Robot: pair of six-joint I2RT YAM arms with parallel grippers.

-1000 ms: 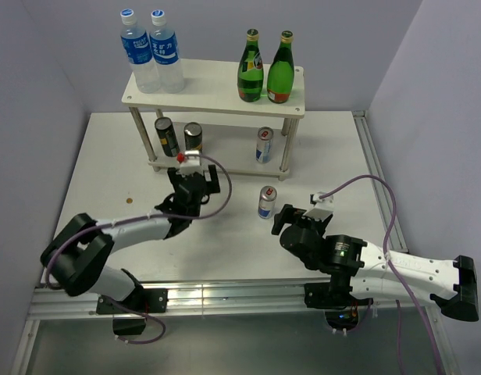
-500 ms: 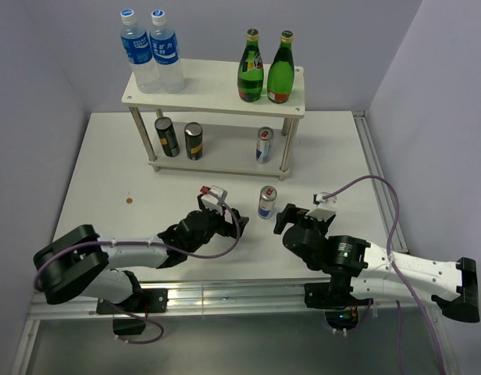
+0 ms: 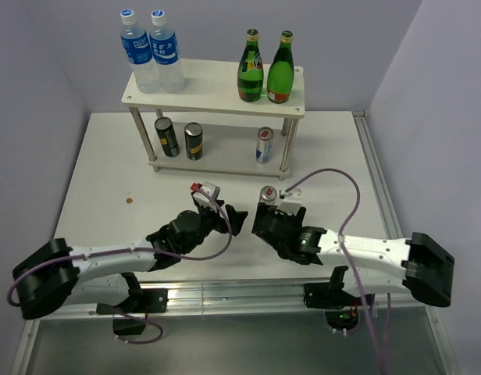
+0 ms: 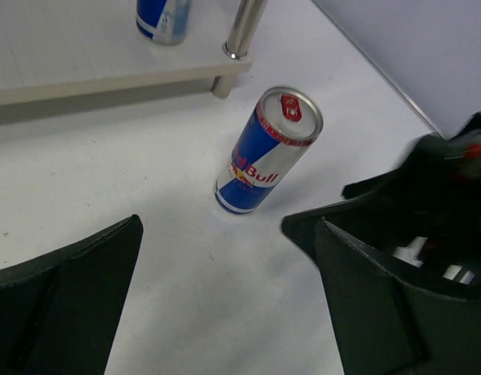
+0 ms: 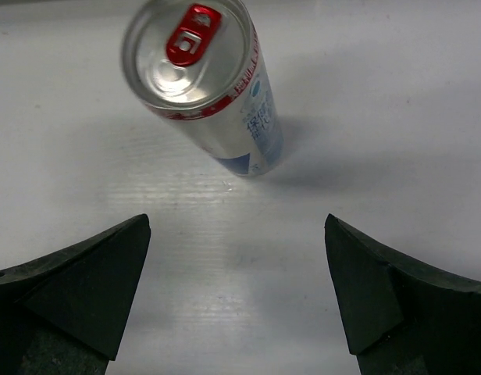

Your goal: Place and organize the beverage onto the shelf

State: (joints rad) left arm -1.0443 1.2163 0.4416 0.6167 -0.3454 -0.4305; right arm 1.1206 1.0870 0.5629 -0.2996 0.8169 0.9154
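Note:
The white shelf carries two green bottles on its top board. Its lower board holds two dark cans and one silver-blue can. A second silver-blue can stands upright on the table in front of the shelf. My right gripper is open just near of it; the right wrist view shows the can ahead of the open gripper, not touched. My left gripper is open and empty, to the can's left; the can also shows in the left wrist view, ahead of that gripper.
Two clear water bottles with blue labels stand at the left of the top board. The shelf's near right post and lower board lie just beyond the loose can. The two grippers are close together; the right arm shows in the left wrist view.
My left gripper has pulled back from the shelf's lower board, nearer and to the right. My right gripper has moved slightly left and down, close to the loose can.

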